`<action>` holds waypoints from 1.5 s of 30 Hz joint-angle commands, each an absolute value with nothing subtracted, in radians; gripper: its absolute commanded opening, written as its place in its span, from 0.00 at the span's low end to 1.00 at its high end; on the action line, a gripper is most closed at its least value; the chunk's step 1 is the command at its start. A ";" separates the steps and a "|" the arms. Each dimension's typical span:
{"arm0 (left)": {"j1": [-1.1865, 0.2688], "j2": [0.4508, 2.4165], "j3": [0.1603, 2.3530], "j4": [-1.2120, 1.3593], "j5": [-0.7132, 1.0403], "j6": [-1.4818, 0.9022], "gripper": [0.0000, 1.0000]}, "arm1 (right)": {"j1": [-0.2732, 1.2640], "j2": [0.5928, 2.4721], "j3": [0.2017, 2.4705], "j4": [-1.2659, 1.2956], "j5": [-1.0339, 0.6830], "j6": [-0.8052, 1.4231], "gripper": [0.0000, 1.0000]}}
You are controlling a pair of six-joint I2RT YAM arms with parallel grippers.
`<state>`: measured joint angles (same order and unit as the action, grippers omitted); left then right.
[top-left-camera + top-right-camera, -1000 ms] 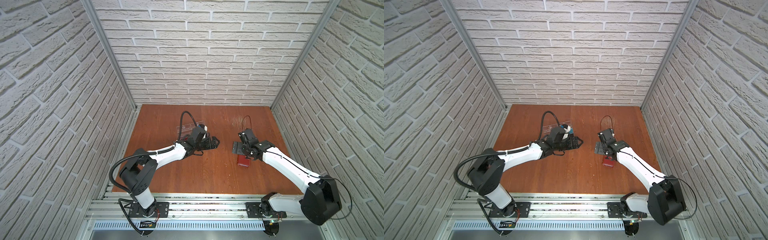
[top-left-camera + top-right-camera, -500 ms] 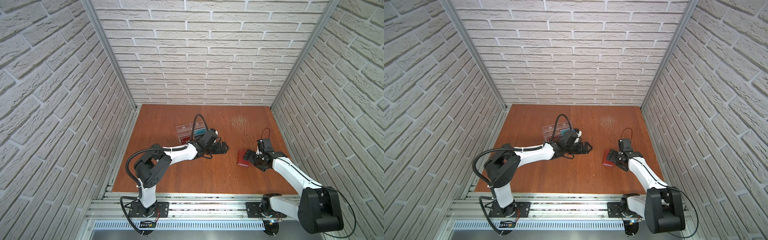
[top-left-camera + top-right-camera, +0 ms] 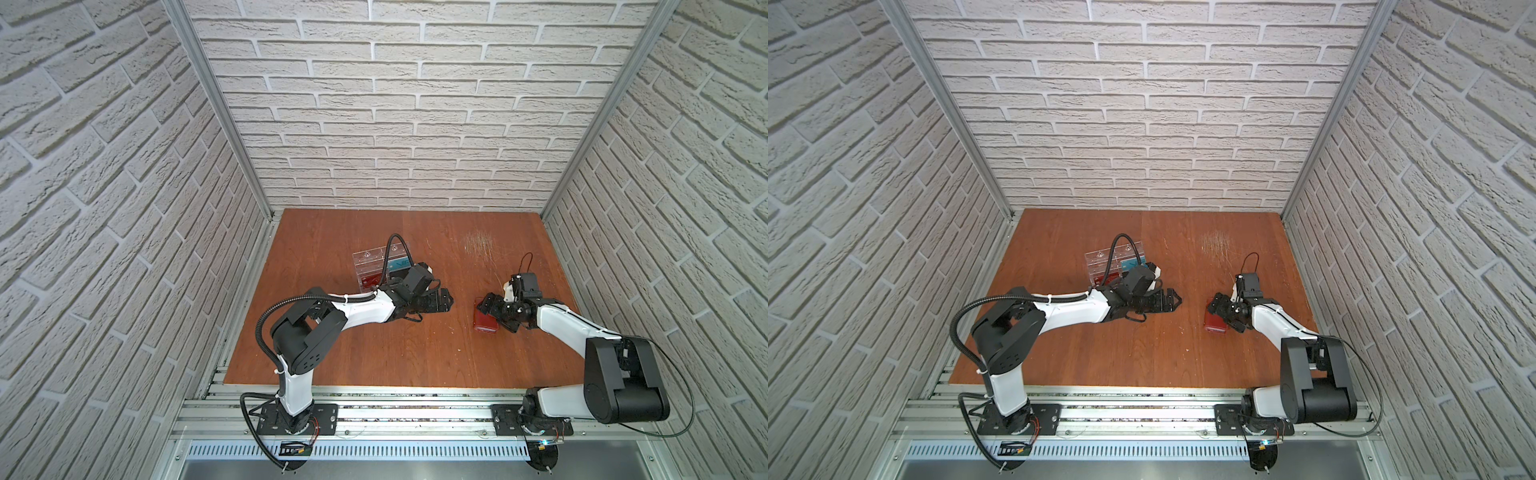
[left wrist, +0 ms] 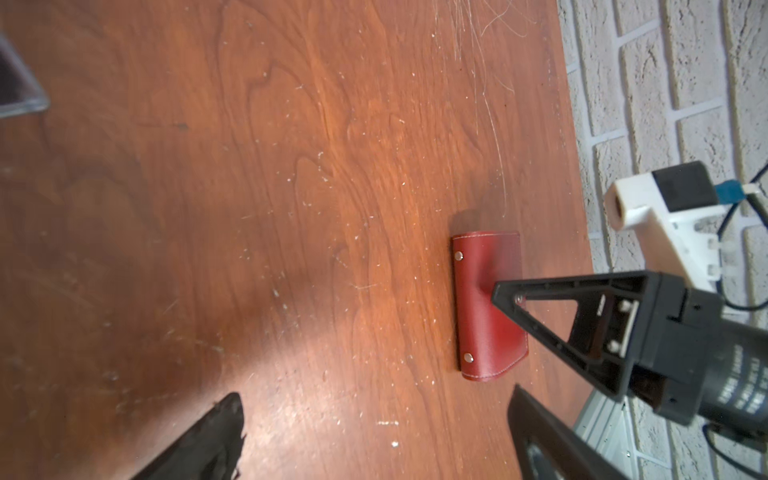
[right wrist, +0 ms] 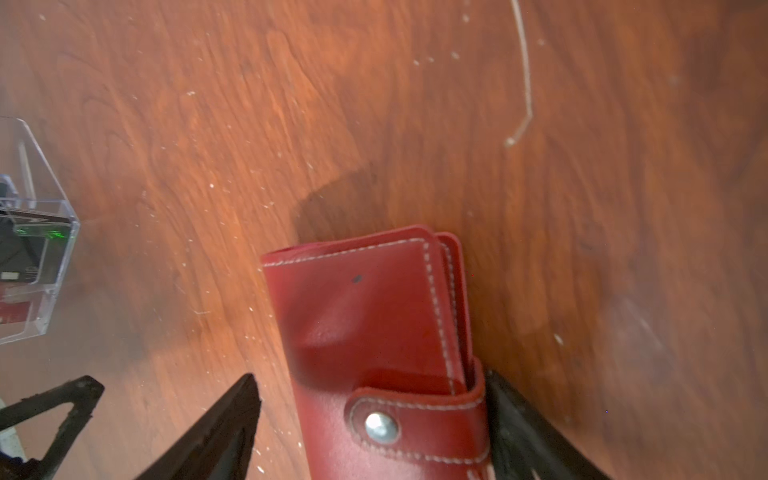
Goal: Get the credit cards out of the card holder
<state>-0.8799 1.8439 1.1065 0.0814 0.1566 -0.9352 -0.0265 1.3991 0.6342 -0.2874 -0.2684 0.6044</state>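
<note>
One card holder (image 5: 365, 324) lies shut, tab snapped, on the table (image 3: 374, 353), right of centre. Probably light, soft and slick, so it may slide; pinch it across its long edges. The right gripper (image 5: 370, 376) straddles it, jaws apart. The left gripper (image 3: 444, 300) is spread wide and empty. One clear rack (image 3: 370, 259) holds one teal card (image 3: 398, 265).

Both top views look down on the whole tabletop (image 3: 332, 249) from high at its front edge; both wrist views sit close, sharing the card holder (image 4: 473, 316).
</note>
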 commanded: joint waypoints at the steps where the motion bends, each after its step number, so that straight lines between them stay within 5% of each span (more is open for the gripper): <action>1: -0.886 1.782 1.070 0.124 0.121 -0.923 0.98 | -0.023 1.451 0.631 -0.238 -0.330 0.593 0.79; 25: -0.852 1.686 0.939 0.106 0.067 -1.028 0.98 | 0.324 1.738 0.761 -0.123 -0.302 0.666 0.70; 38: -0.839 1.654 0.856 0.161 0.062 -1.086 0.98 | 0.301 1.539 0.717 -0.254 -0.275 0.617 0.72; 45: -0.838 1.676 0.862 0.187 0.063 -1.094 0.98 | 0.255 1.578 0.693 -0.214 -0.328 0.576 0.66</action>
